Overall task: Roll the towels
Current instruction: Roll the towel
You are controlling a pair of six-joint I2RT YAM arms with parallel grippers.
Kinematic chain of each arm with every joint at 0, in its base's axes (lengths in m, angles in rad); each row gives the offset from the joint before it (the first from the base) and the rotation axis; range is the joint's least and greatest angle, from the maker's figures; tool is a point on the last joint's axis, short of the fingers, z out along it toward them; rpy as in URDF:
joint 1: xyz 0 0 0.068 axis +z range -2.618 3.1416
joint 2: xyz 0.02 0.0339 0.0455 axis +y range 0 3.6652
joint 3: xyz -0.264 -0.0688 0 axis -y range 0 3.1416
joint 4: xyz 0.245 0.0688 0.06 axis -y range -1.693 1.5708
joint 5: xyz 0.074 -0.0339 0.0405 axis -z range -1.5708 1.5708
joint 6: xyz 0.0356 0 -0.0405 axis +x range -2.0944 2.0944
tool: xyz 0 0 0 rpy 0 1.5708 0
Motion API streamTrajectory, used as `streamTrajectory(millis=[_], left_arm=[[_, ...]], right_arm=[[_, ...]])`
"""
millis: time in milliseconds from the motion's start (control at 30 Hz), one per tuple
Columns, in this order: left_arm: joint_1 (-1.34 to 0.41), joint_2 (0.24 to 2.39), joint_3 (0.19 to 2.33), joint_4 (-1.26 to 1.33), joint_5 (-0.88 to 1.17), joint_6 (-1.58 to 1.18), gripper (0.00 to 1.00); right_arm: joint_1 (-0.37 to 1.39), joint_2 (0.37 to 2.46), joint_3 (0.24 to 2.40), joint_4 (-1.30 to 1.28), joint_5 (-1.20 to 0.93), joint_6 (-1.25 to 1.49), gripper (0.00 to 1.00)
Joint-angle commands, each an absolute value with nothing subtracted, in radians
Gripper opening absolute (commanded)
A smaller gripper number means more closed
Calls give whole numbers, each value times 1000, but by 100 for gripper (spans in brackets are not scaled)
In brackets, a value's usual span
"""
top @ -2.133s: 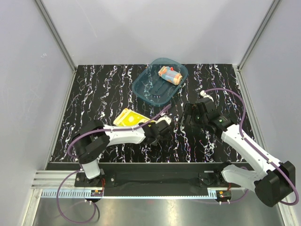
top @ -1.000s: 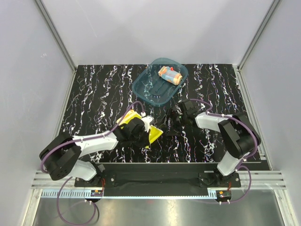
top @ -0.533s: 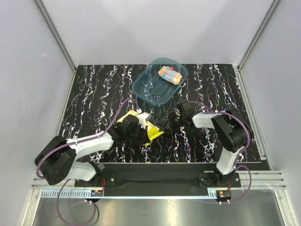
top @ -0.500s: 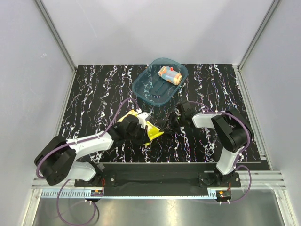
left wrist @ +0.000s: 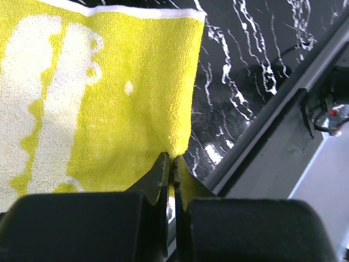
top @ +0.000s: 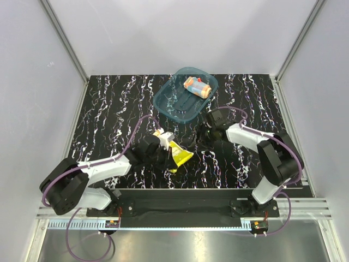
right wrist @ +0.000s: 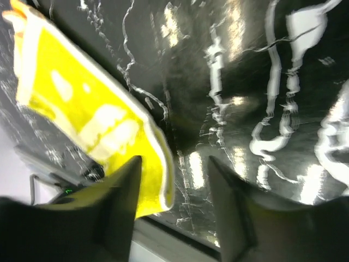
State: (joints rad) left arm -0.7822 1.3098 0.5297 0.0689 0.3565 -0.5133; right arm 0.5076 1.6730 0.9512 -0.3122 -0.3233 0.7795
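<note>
The left hand (left wrist: 170, 159) is clamped on a corner of the yellow towel (left wrist: 109, 98) on the desk (top: 109, 109), half hidden by the arm from above. The right hand (right wrist: 174, 164) stands apart over its blurred edge. The dotted towel (top: 197, 86) lies rolled in the teal tub (top: 173, 105).

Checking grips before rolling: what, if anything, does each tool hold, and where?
Left tool pinches the yellow towel by a corner of its edge. Right tool stands open, holding nothing.

Overhead, close wrist views seemingly share yellow towel (top: 180, 156).
</note>
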Motion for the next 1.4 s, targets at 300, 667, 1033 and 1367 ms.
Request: streamTrajectory(millis=[300,667,1033,1367], left_arm=[[-798,1384,650,2,480,-646,0],[-733,1479,614,153,597,-923,0],[-589,1463,427,400,649,-1137,0],[-529,1519,426,299,646,-1108,0]], right_arm=[[492,1519,1161,-615,-34,577,79],[492,1401,1105,-539,-316,506,73],[492,1390,971,-388,-577,480,54],[555,1471,917,-242,-692,491,40]])
